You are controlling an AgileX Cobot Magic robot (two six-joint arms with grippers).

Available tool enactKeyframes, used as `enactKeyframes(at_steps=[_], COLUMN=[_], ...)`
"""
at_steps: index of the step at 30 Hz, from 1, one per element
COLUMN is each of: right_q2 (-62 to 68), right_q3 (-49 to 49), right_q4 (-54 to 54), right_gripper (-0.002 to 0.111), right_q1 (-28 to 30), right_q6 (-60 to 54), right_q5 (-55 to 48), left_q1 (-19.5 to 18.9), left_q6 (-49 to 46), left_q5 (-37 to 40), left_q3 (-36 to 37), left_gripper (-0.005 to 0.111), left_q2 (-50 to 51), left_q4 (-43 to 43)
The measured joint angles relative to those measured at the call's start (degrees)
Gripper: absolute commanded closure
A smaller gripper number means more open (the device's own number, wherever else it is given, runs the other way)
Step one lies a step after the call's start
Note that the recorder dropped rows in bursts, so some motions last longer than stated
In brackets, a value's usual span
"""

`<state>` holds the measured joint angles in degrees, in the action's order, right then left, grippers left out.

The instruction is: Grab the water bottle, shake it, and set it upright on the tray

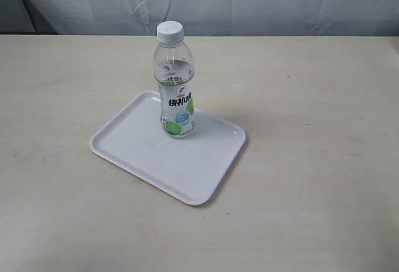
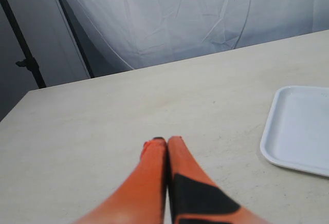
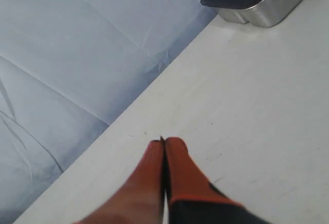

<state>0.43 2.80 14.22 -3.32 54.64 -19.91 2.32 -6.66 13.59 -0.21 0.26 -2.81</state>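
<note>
Upright, the water bottle [image 1: 175, 85] stands on the tray [image 1: 143, 147], near its far edge, white cap on; the tray lies flat on the counter [image 1: 312, 191]; the left fingers [image 2: 151, 165] and right fingers [image 3: 154, 167] are each pressed together, empty, over the counter.

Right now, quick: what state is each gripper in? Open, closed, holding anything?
Left gripper: closed, holding nothing.
Right gripper: closed, holding nothing.
</note>
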Motion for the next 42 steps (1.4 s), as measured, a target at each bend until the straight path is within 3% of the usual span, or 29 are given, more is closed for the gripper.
enactKeyframes(at_steps=[7, 11, 42], right_q2=[0.0, 0.0, -0.1], right_q3=[0.0, -1.4, -1.5], right_q4=[-15.9, -17.4, -14.2], right_gripper=[0.108, 0.108, 0.108], right_q1=[0.0, 0.1, 1.4], right_q6=[-29.4, -35.4, -31.7], right_q5=[1.2, 2.2, 5.0], left_q1=[0.0, 0.0, 0.0], left_q6=[0.0, 0.0, 0.0], left_q5=[0.0, 0.0, 0.0], left_q3=[0.0, 0.0, 0.0], left_gripper=[0.106, 0.106, 0.106], left_q2=[0.0, 0.0, 0.0], left_q4=[0.0, 0.0, 0.0])
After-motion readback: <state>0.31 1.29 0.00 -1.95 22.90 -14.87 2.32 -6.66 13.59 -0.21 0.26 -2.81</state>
